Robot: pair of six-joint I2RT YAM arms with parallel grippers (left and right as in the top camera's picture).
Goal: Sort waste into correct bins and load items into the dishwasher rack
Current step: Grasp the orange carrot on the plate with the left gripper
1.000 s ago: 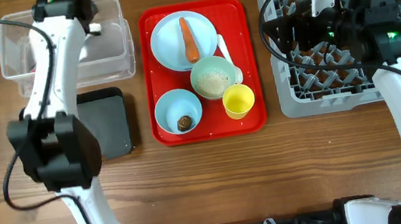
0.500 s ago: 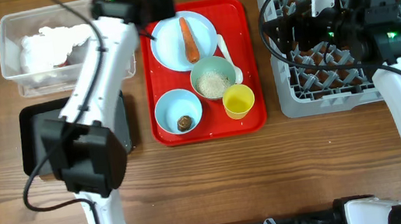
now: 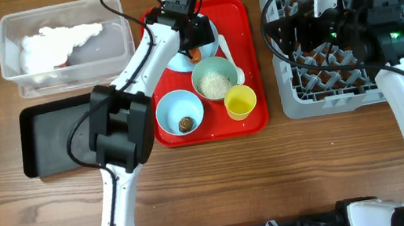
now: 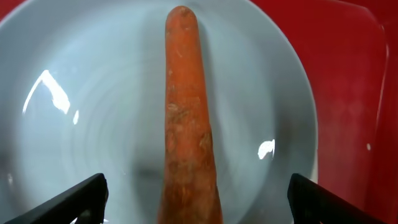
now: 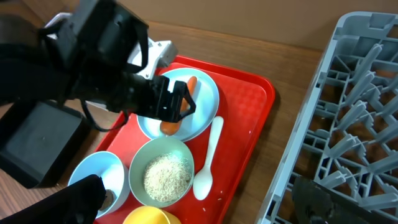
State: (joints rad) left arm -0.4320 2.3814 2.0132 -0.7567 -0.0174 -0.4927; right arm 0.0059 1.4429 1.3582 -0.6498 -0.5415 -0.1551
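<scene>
My left gripper (image 3: pixel 194 44) hangs open just above the light blue plate (image 4: pixel 74 93), its jaws set wide on either side of the orange carrot (image 4: pixel 186 118) and clear of it. On the red tray (image 3: pixel 239 12) also sit a pale green bowl of rice (image 3: pixel 215 79), a light blue bowl (image 3: pixel 168 108) holding a brown lump (image 3: pixel 185 123), a yellow cup (image 3: pixel 241 102) and a white spoon (image 5: pixel 207 162). White napkins (image 3: pixel 53 43) lie in the clear tub (image 3: pixel 121 54). My right gripper (image 5: pixel 208 199) is open and empty by the rack's left edge.
The black tray (image 3: pixel 55 137) lies in front of the clear tub, left of the red tray. The grey dishwasher rack (image 3: pixel 340 82) fills the far right under my right arm. A few rice grains dot the red tray near the spoon.
My left arm swung right from the clear tub to the plate and its jaws opened. The napkins now lie in the tub. The right arm held still.
</scene>
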